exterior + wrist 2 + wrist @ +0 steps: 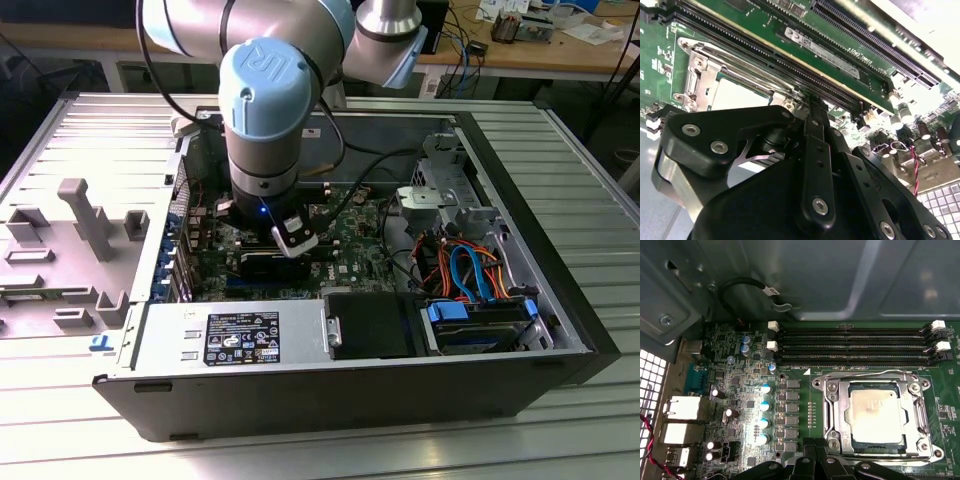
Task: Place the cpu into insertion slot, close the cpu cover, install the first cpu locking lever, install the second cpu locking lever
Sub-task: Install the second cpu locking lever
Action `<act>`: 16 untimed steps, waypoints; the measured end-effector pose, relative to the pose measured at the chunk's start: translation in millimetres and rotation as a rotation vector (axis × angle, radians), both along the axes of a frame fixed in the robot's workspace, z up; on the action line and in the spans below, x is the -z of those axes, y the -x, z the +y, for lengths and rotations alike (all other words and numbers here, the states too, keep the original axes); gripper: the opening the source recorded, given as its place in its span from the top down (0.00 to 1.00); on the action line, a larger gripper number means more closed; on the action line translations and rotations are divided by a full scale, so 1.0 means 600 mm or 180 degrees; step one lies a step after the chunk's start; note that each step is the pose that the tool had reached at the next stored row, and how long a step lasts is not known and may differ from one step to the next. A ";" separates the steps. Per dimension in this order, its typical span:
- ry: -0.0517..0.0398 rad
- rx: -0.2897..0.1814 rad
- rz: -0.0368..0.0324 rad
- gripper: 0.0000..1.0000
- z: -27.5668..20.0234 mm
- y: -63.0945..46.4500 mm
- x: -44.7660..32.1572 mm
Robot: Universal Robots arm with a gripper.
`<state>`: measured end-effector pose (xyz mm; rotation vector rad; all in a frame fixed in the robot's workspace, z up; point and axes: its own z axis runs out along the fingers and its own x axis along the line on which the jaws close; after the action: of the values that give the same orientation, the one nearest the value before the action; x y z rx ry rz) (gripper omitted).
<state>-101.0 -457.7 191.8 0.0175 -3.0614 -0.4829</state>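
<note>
Exterior view: the arm reaches into the open computer case (560, 300); gripper (296, 240) low over the green board.
Second wrist view: fingers pressed together, holding nothing.
First wrist view: cpu (876, 412) sits in the insertion slot (832, 405), cpu cover (916, 415) down around it.

The cpu (876, 414) sits in the insertion slot (833, 416), under the cpu cover (875, 386), beside the memory slots (850, 345)
</note>
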 end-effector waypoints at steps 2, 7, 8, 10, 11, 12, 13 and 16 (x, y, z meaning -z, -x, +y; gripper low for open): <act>-0.0017 0.0000 0.0003 0.89 0.0000 0.000 0.000; -0.0010 0.0000 0.0000 0.89 0.0005 0.001 0.001; 0.0010 0.0000 -0.0001 0.89 0.0008 0.001 0.001; 0.0048 0.0000 -0.0001 0.89 0.0006 0.001 0.001; 0.0064 -0.0001 -0.0001 0.89 0.0005 0.001 0.001; 0.0073 -0.0001 -0.0001 0.89 0.0004 0.001 0.001; 0.0081 0.0000 0.0000 0.89 0.0004 0.001 0.000; 0.0088 -0.0001 -0.0001 0.89 0.0006 0.001 0.000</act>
<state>-101.4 -457.3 192.0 0.0170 -3.0679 -0.4407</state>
